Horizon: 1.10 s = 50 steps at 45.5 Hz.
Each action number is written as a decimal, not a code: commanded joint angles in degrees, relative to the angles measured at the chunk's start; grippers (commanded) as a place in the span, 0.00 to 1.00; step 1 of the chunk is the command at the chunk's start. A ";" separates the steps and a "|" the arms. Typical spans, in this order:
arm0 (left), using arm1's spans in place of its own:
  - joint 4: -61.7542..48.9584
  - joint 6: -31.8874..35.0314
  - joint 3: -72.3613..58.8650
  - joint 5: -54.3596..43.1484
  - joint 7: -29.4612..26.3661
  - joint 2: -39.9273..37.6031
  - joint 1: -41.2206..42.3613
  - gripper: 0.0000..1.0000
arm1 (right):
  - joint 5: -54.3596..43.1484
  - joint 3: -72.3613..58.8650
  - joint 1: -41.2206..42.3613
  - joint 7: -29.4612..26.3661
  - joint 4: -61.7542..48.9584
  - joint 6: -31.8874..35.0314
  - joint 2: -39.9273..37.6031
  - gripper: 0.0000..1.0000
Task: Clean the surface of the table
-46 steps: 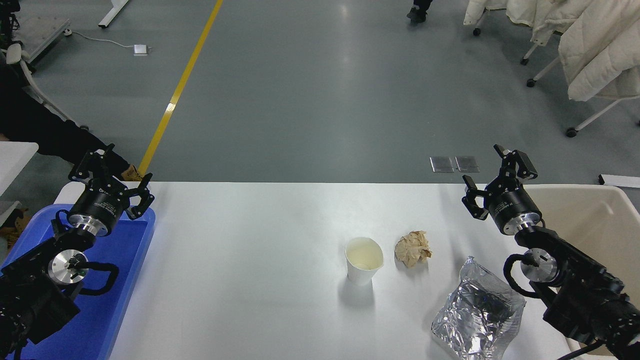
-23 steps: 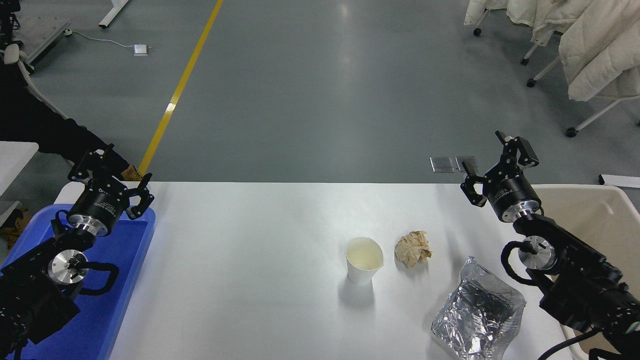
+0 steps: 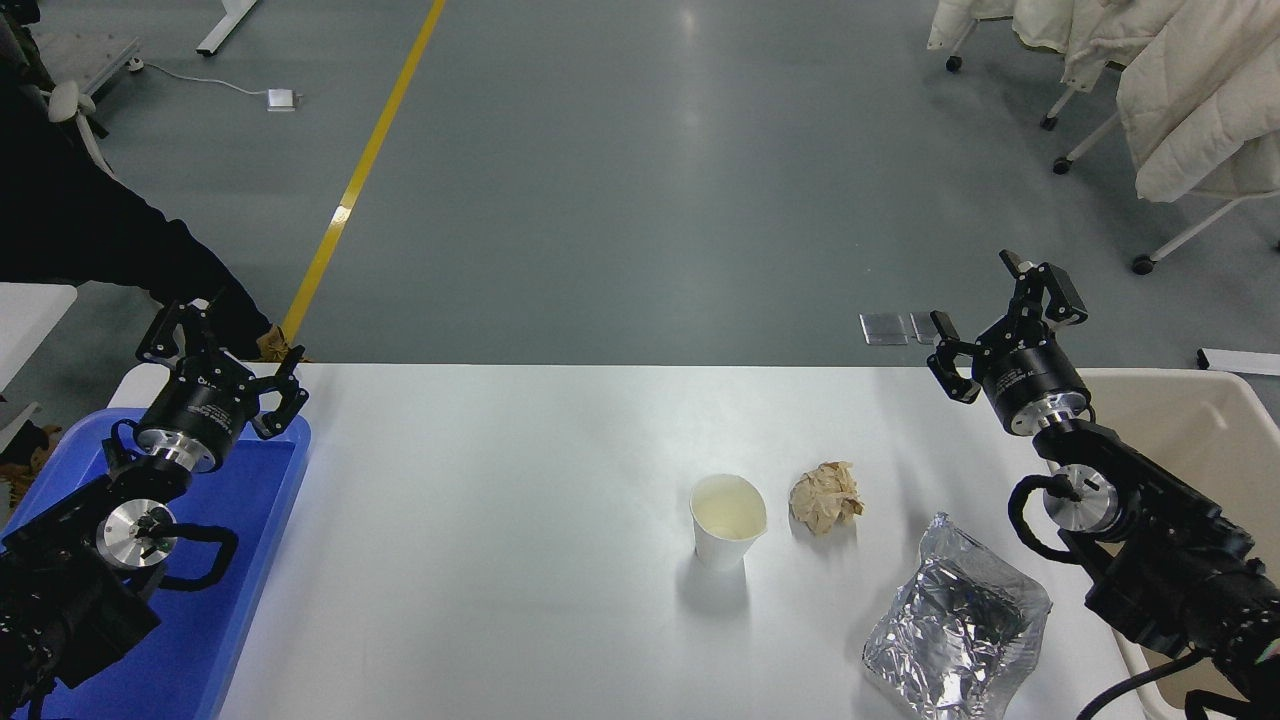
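The white table surface (image 3: pixel 500 560) fills the lower part of the head view. On it stand a white paper cup (image 3: pixel 727 520), upright and empty-looking, a crumpled brown paper ball (image 3: pixel 826 497) just right of the cup, and a crinkled silver foil bag (image 3: pixel 955 625) at the front right. My right gripper (image 3: pixel 1000 318) hangs open above the table's far right corner, well behind the paper ball, holding nothing. My left gripper (image 3: pixel 222 355) is open too, parked over the far end of the blue tray.
A blue plastic tray (image 3: pixel 240 570) lies at the table's left edge under my left arm. A beige bin (image 3: pixel 1200 440) stands off the right edge. A person's dark trouser leg reaches in at the far left.
My right gripper has risen and drifted toward the far edge of the table. The person's dark trouser leg at the left has come further into view. The left arm has stayed put.
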 commanded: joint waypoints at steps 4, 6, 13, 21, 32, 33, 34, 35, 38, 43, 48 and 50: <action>0.00 0.00 0.00 -0.06 0.00 0.00 0.00 1.00 | -2.88 -21.25 5.67 0.25 0.57 -3.57 -3.95 0.99; 0.00 0.00 0.00 -0.06 0.00 0.00 0.00 1.00 | -2.88 -27.58 7.86 0.25 0.57 -3.74 -4.65 0.99; 0.00 0.00 0.00 -0.06 0.00 0.00 0.00 1.00 | -2.97 -37.35 12.61 0.25 0.66 -3.66 -5.27 0.99; 0.00 0.00 0.00 -0.06 0.00 0.00 0.00 1.00 | -3.76 -46.05 17.54 0.24 1.98 -3.65 -5.79 0.99; 0.00 0.00 0.00 -0.06 0.00 0.00 0.00 1.00 | -4.99 -46.41 19.47 -0.37 13.65 -6.46 -12.55 0.99; 0.00 0.00 0.00 -0.06 0.00 0.00 0.00 1.00 | -5.77 -46.41 19.47 -0.37 15.32 -7.34 -13.52 0.99; 0.00 0.00 0.00 -0.06 0.00 0.00 0.00 1.00 | -6.83 -46.32 19.47 -0.37 17.17 -8.30 -14.31 0.99; 0.00 0.00 0.00 -0.06 0.00 0.00 0.00 1.00 | -8.23 -46.15 19.47 -0.46 18.75 -9.18 -15.19 0.99; 0.00 0.00 0.00 -0.06 0.00 0.00 0.00 1.00 | -12.71 -45.80 19.30 -0.55 22.71 -11.38 -17.48 0.99; 0.00 0.00 0.00 -0.06 0.00 0.00 0.00 1.00 | -19.48 -45.62 19.21 -1.16 28.51 -13.41 -20.55 0.98; 0.00 0.00 0.00 -0.06 0.00 0.00 0.00 1.00 | -26.24 -45.62 19.21 -3.79 35.45 -13.50 -24.95 0.98; 0.00 0.00 0.00 -0.06 0.00 0.00 0.00 1.00 | -29.49 -45.62 19.30 -4.85 38.00 -13.50 -26.18 0.98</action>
